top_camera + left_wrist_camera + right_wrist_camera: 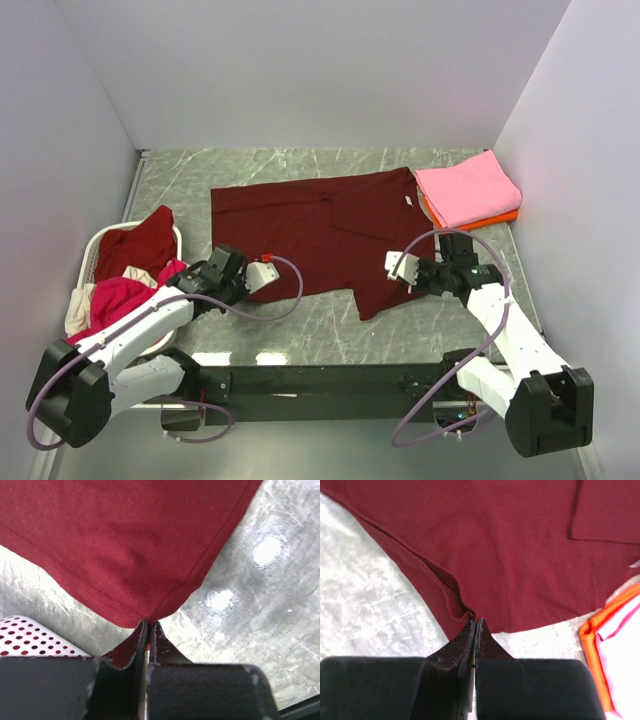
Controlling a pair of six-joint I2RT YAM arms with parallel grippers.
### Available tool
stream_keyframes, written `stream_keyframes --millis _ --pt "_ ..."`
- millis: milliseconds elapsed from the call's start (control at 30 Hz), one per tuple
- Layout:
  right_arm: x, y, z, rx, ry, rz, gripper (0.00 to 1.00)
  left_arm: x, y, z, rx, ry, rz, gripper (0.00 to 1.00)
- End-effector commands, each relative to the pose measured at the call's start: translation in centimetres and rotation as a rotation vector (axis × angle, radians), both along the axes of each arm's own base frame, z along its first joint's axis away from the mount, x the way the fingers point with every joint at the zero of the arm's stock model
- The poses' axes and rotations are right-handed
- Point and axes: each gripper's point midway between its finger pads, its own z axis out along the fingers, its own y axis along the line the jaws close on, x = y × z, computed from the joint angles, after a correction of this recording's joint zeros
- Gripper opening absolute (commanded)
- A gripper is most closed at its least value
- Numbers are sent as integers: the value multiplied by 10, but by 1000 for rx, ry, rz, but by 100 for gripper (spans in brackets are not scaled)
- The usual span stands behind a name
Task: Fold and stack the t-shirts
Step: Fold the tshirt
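Maroon shirt [320, 230] lies partly folded mid-frame in the top view, collar toward the right. Left gripper [148, 626] is clenched on its near-left hem corner. Right gripper [475, 622] is clenched on the near edge at the right end, where the hem is bunched into a ridge at the tips. Pink shirt [465, 188] sits folded on the orange shirt [500, 217] at upper right, just beside the maroon collar. Basket [100, 238] at left holds more shirts, magenta [125, 295] and cream [78, 310] among them.

Watch these:
- Both pinches take only the very edge of the cloth. Pull fast and a corner probably slips out.
- The right side grabs a wrinkle, not flat hem, so your fold line may come out crooked.
- Lift one arm ahead of the other and the shirt skews on the table [250, 335].
- Sweep toward upper right and the cloth may nudge the pink/orange stack.
- The left cable [290, 295] loops at the shirt's near edge and could drag it.
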Motion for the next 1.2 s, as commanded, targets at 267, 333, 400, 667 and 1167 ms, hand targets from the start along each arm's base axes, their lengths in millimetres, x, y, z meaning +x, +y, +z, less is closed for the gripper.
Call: stream_keyframes --millis 267,333,400,667,1167 --pt "38 19 71 170 -170 -86 0 24 -5 29 -52 -127 75 0" --pt "40 21 77 182 -183 -85 0 27 -3 33 -51 -143 89 0" --pt "42 23 85 195 -197 -86 0 29 -3 37 -52 -157 96 0" --pt "43 28 109 240 -240 -79 0 39 1 53 -50 -211 123 0" --pt "54 31 149 285 -359 -93 0 59 3 76 -58 -248 153 0"
